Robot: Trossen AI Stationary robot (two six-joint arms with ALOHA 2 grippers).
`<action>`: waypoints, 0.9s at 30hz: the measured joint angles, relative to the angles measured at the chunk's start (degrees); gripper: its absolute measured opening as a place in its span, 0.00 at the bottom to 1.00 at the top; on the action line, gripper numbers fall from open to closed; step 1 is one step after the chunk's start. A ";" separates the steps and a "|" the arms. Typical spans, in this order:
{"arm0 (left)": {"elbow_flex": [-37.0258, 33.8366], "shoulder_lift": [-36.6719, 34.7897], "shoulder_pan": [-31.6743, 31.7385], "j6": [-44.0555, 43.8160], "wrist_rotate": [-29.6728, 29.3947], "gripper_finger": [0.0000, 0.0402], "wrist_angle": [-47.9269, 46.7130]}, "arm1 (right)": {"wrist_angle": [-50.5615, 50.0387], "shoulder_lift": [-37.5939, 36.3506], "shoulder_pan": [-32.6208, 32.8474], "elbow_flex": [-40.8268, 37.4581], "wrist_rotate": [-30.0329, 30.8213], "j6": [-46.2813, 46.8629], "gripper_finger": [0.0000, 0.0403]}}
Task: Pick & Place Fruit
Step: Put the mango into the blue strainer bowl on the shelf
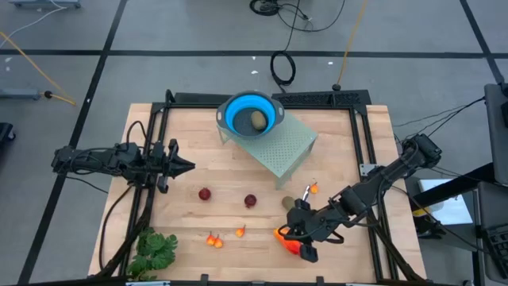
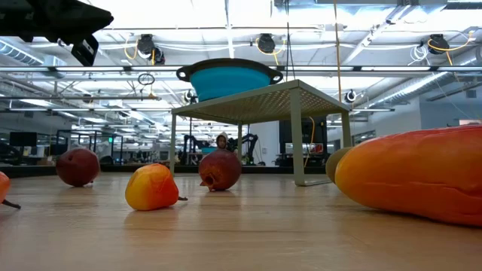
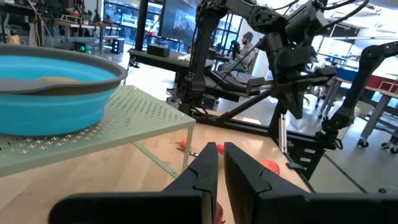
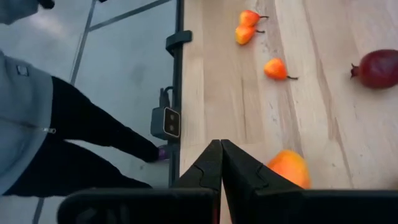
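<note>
The fruit lies spread on the wooden table: two dark red balls (image 1: 205, 193) (image 1: 250, 200), an olive-brown oval (image 1: 287, 203), small orange-red bits (image 1: 213, 239) (image 1: 240, 232) (image 1: 313, 188) and a longer orange-red piece (image 1: 284, 237). Another olive-brown oval (image 1: 259, 120) rests in the blue bowl (image 1: 238, 111), which stands on a pale green perforated stand (image 1: 286, 147). My right gripper (image 4: 221, 155) hangs shut just beside the long piece (image 4: 289, 168), slanting down, with nothing between its fingers. My left gripper (image 1: 189, 166) is held level at the table's left, shut on nothing, pointing toward the table's right edge.
A leafy green bunch (image 1: 155, 250) lies at the near left corner. A dark metal frame (image 1: 361, 127) runs along the table's edges. A person in a grey top and dark trousers (image 4: 56, 124) stands just off the near edge by my right gripper.
</note>
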 joint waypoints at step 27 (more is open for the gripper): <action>0.00 0.00 -0.01 -0.09 -0.02 0.06 -0.01 | -9.57 -0.02 -0.47 -0.04 -2.53 14.47 0.44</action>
